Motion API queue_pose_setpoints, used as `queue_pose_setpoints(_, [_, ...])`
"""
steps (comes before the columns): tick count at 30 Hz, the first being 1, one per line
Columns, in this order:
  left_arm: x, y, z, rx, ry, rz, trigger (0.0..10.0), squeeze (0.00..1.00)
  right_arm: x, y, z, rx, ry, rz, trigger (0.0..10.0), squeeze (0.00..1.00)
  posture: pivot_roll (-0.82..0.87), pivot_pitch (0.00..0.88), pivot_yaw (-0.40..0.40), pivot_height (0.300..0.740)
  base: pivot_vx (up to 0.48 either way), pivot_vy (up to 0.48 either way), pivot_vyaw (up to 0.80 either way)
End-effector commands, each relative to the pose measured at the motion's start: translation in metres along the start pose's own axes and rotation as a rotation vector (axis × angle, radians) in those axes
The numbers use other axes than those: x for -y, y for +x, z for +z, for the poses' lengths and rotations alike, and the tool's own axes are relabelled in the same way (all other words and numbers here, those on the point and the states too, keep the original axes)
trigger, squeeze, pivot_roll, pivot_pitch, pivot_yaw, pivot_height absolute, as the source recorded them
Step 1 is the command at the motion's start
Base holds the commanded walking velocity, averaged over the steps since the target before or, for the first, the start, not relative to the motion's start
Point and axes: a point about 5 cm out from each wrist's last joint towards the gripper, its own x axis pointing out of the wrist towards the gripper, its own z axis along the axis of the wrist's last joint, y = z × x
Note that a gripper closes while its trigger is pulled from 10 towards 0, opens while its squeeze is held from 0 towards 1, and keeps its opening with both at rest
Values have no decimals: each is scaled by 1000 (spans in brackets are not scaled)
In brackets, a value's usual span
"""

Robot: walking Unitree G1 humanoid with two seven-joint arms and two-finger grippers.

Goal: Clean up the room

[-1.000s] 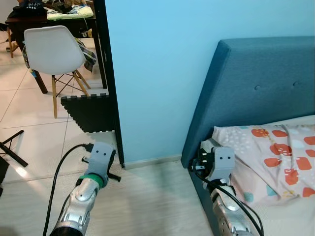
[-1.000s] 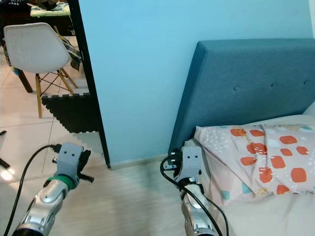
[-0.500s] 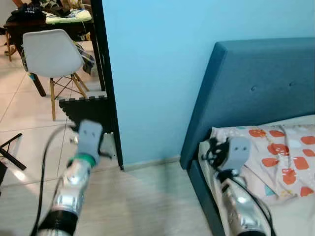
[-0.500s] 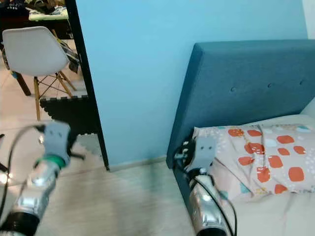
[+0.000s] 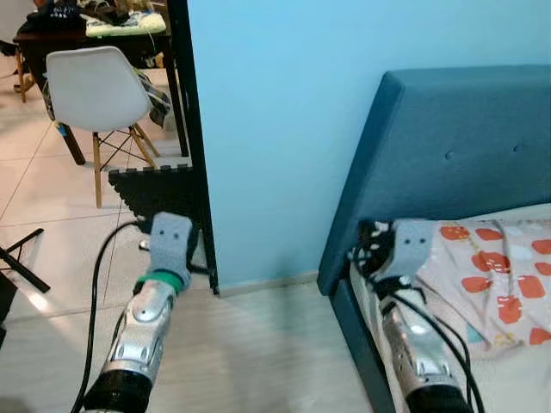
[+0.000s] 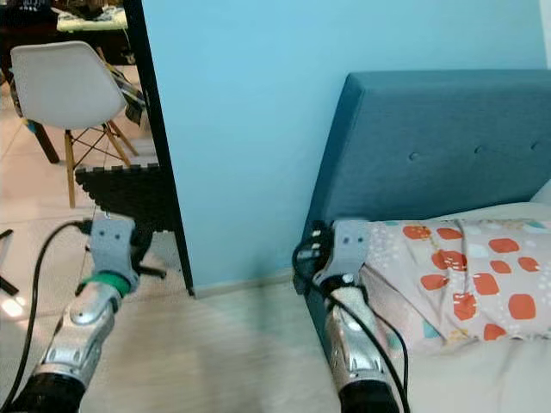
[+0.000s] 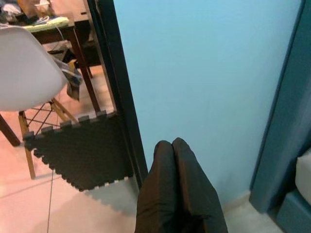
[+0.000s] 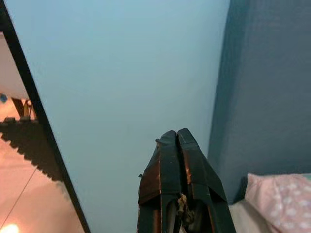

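The patterned pillow [image 5: 491, 271] lying on the bed [image 5: 448, 155] beside the right gripper [image 8: 177, 138] looks soft and light, best pinched at a corner, while the left gripper [image 7: 173, 148] hangs over pale floor [image 5: 258, 344] by the blue wall [image 5: 284, 112], both with fingers pressed together, empty

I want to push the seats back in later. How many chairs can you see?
2: a white chair stands on the tiled floor beyond the doorway, beside a dark table, and another chair shows partly beyond the table. Others may be hidden behind the wall.
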Motion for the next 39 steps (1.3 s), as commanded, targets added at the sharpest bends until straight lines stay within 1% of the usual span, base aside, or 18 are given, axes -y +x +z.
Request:
queue_pose_setpoints(1, [1,-7,-17,-64,9,1,10000,0,-1,-10,-18,-68,12,-12,10000,0,-3,0,10,740,0,0,0])
queue_pose_setpoints(2, [3,-12,-23,-92,5,1,10000,0,-6,-17,-28,-106,15,-7,10000,0,-2,0,10,740,0,0,0])
queue_pose_setpoints(3, [3,-12,-23,-92,5,1,10000,0,-6,-17,-28,-106,15,-7,10000,0,-2,0,10,740,0,0,0])
queue_pose_setpoints(5, [7,-16,-26,-107,-4,-6,10000,0,-13,-22,-32,-121,26,9,10000,0,-5,0,10,740,0,0,0])
queue_pose_setpoints(10, [12,-17,-27,-113,-8,-18,10000,0,-18,-24,-34,-131,32,24,10000,0,-4,0,10,740,0,0,0])
queue_pose_setpoints(20, [12,-17,-28,-115,-3,-24,10000,0,-15,-23,-34,-130,31,15,10000,0,-1,0,14,740,0,0,0])
queue_pose_setpoints(32, [13,-18,-28,-120,-5,-25,10000,0,-18,-23,-35,-132,33,18,10000,0,0,0,16,740,0,0,0])
queue_pose_setpoints(39, [13,-18,-29,-128,-3,-23,10000,0,-18,-23,-36,-136,32,18,10000,0,2,0,15,740,-380,0,0])
